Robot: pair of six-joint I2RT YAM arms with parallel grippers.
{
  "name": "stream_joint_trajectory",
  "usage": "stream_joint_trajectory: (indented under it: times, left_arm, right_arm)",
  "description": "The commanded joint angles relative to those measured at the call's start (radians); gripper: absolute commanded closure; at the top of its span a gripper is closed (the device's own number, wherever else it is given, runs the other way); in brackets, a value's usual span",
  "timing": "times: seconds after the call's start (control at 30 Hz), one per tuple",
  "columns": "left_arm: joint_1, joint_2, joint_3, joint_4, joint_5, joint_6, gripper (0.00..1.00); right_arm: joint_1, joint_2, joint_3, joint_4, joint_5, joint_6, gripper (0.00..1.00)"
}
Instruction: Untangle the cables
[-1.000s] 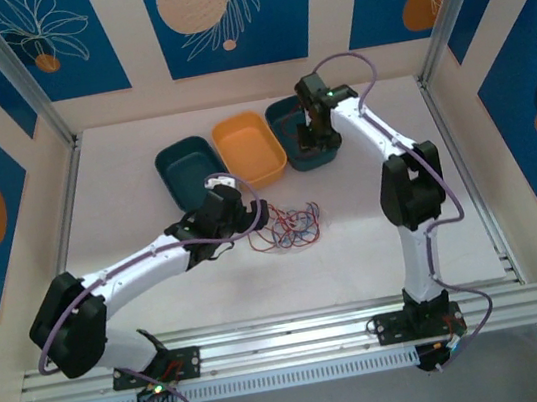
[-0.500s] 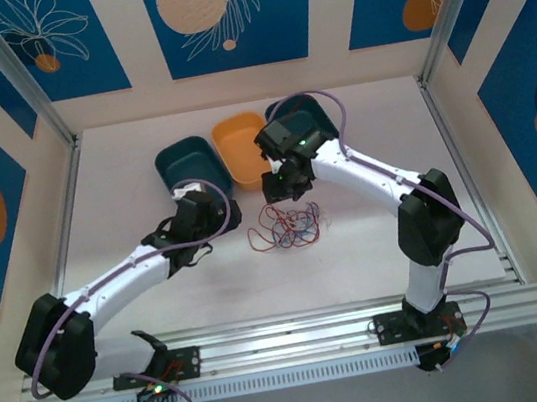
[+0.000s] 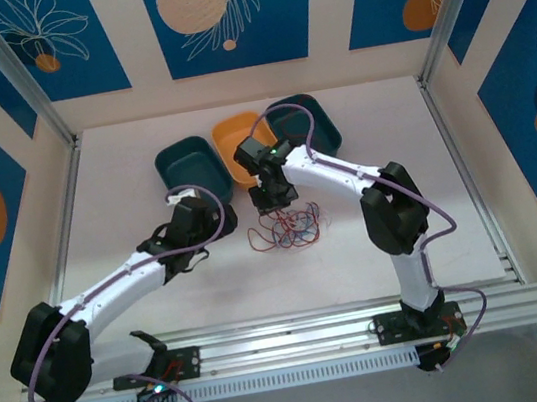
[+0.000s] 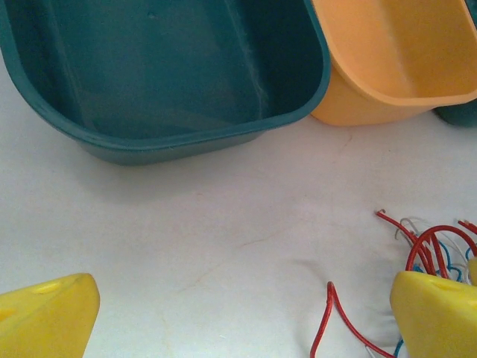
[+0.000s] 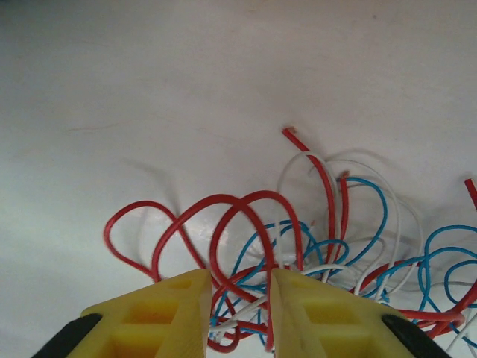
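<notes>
Cables (image 3: 288,226) sit mid-tabletop (image 3: 123,172): light, springy, snag-prone stuff. Right end effector (image 5: 238,282) is narrow, straddling red loops; left end effector (image 4: 242,313) gapes wide just beside them. I'd pinch one strand near its free end.

A: Cables (image 3: 288,228), what's the state?

B: One loose tangle, lying flat on the white worktop (image 3: 124,182), approx. mid-surface.

A: Colours?

B: Red wires (image 5: 223,198), blue wires (image 5: 365,180), white wires (image 5: 302,155). All v. thin, short, curly.

A: Any separated?

B: No, loops overlap & cross. Blue + white are packed in the middle, w/ big red loops arcing out at one edge. A few cut ends stick out free, e.g. a red tip pointing away from the bunch.
</notes>
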Motion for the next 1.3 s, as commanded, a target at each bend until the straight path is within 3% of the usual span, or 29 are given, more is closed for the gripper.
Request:
stream_joint_trajectory:
  times: [0.0, 0.37, 0.57, 1.03, 1.27]
  left_arm:
    - [0.011, -0.010, -0.012, 0.010, 0.022, -0.015, 0.00]
    - [0.011, -0.006, -0.018, 0.035, 0.039, -0.013, 0.00]
    - [0.010, -0.003, -0.014, 0.056, 0.074, 0.011, 0.00]
    - [0.011, -0.042, -0.007, 0.090, 0.118, 0.069, 0.00]
    - [0.012, -0.087, -0.009, 0.108, 0.145, 0.120, 0.00]
  right_arm:
    - [-0.013, 0.011, 0.030, -0.038, -0.004, 0.012, 0.72]
    - [-0.010, 0.038, 0.003, -0.008, -0.073, 0.010, 0.73]
    - [-0.003, 0.000, 0.018, -0.025, -0.063, 0.017, 1.00]
    - [0.019, -0.350, 0.061, -0.011, -0.036, 0.012, 1.00]
    - [0.005, -0.448, 0.098, 0.026, -0.053, -0.009, 1.00]
